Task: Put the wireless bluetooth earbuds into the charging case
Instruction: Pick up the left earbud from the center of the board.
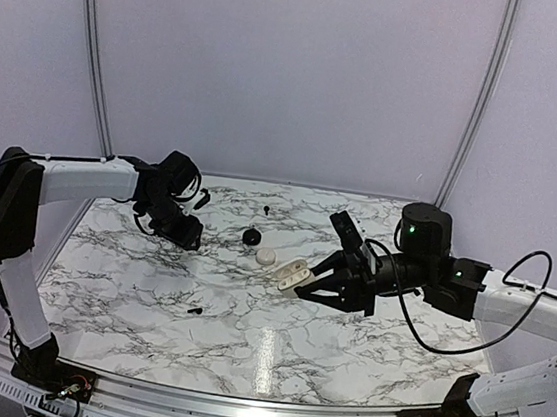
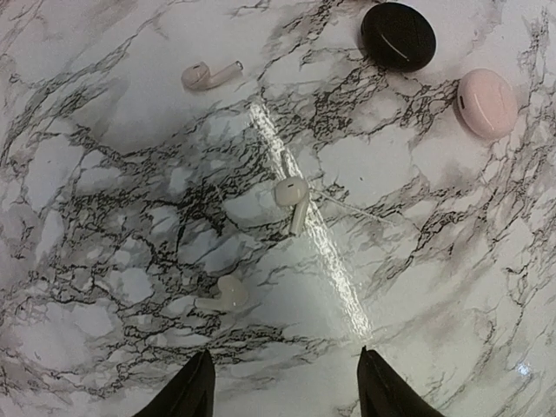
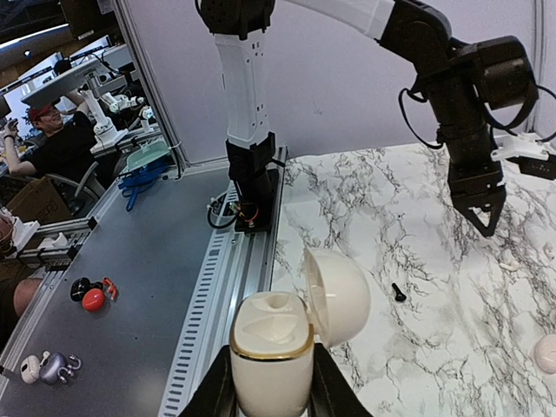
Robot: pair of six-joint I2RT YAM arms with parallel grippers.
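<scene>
We clamp the right gripper (image 3: pixel 271 387) on the charging case (image 3: pixel 271 343), hinged open ready for loading | left gripper (image 2: pixel 287 369) half-spread, empty, poised over table (image 2: pixel 104 174) | nearest pale earbud (image 2: pixel 293 198) lies just ahead of its fingertips (image 2: pixel 195 391).

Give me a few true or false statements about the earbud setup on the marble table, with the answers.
1. The right tool grips the charging case, whose lid is open. True.
2. The left tool is shut on an earbud. False: its fingers are open and empty above the marble table.
3. A black earbud sits in the charging case. False: no earbud shows inside it, and two black earbuds lie on the table.
4. A black round puck lies near a pale pink round case, the two not touching. True.
</scene>
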